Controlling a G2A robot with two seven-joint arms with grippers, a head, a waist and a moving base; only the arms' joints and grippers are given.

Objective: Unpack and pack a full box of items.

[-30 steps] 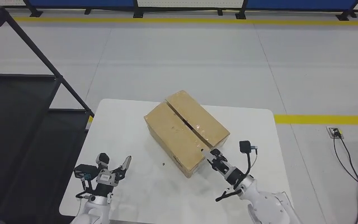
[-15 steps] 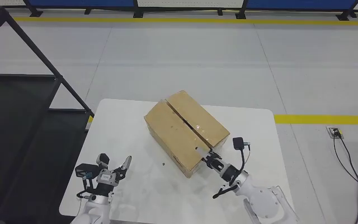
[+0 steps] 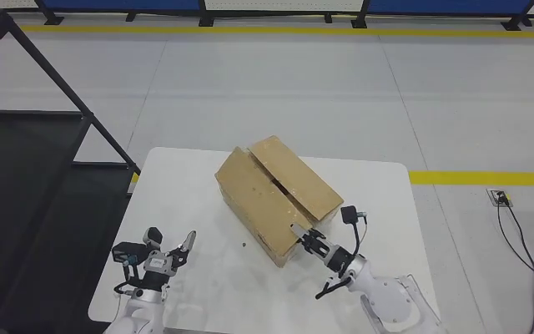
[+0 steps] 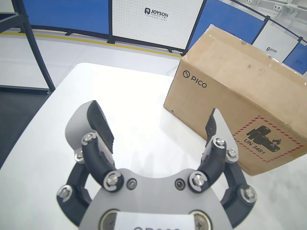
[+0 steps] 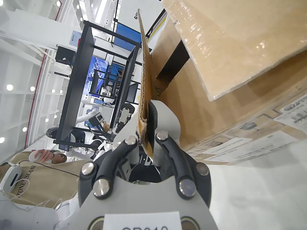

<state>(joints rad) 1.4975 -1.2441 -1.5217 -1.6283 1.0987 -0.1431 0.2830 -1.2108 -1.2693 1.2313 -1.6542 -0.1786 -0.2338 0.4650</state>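
On the white table, the cardboard box lies skewed, directly ahead of the right end effector, which is up against the box's near end at the top seam. In the right wrist view that end effector is clenched on the corner of one top flap. The flap's corrugated edge runs straight out from between the fingers, seen edge-on and lifted off the box top. Beside the held flap, on the far side from the end effector's palm, a dark gap opens into the box. Past the gap is the other flap, carrying glossy clear tape and raised a little. What is inside cannot be made out. Paper labels cover the box's end wall just beside the gripped corner. The left end effector is near the table's front corner, well apart from the box. It is released, pads spread wide with nothing between them. From the left end effector, the box stands ahead and off to one side, not touching. Bare table lies directly in front of its fingertips.
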